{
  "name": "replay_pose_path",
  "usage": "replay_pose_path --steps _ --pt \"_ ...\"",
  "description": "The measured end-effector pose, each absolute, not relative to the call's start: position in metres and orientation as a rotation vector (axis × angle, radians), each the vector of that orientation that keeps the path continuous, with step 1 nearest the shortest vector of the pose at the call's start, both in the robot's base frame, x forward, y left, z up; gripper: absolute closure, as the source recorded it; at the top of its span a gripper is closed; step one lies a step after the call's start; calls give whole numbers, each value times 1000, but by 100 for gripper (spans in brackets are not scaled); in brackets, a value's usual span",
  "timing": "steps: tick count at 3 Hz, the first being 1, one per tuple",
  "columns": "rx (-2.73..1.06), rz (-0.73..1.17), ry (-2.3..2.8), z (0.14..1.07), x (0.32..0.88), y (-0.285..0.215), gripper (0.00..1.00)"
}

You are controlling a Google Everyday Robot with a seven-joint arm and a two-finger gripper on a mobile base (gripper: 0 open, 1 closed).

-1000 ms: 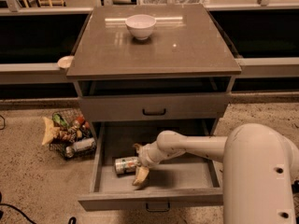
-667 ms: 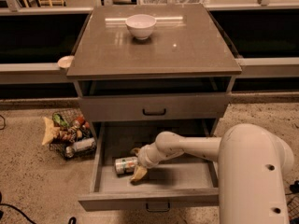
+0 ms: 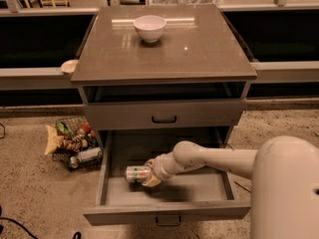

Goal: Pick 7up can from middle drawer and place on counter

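The 7up can (image 3: 134, 174) lies on its side in the left part of the open middle drawer (image 3: 167, 214), a wide grey tray pulled out at the bottom of the cabinet. My gripper (image 3: 147, 173) reaches in from the right. Its two tan fingers sit one behind and one in front of the can's right end, closing on it. The can rests low in the drawer. The glossy grey-brown counter (image 3: 199, 49) tops the cabinet above.
A white bowl (image 3: 150, 28) stands on the counter at the back middle. A shut drawer front with a dark handle (image 3: 164, 119) sits above the open drawer. A wire basket of snacks (image 3: 75, 146) stands on the floor at the left. My arm's pale body (image 3: 284, 188) fills the lower right.
The gripper has moved a little right, with the can. Its fingers, spread wide beside the can before, now close around the can's right end.
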State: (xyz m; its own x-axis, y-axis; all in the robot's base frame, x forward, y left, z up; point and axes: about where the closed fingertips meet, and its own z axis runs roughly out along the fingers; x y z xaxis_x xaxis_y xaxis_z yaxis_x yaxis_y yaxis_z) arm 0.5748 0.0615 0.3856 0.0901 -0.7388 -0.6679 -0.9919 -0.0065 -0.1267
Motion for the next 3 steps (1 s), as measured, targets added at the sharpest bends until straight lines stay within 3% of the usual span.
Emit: replay_pose_path --steps 1,2,3 --pt "-1764 519 1631 438 557 35 94" --pt "-1741 522 1577 476 548 11 100" --pt "-1743 531 1575 478 543 5 100"
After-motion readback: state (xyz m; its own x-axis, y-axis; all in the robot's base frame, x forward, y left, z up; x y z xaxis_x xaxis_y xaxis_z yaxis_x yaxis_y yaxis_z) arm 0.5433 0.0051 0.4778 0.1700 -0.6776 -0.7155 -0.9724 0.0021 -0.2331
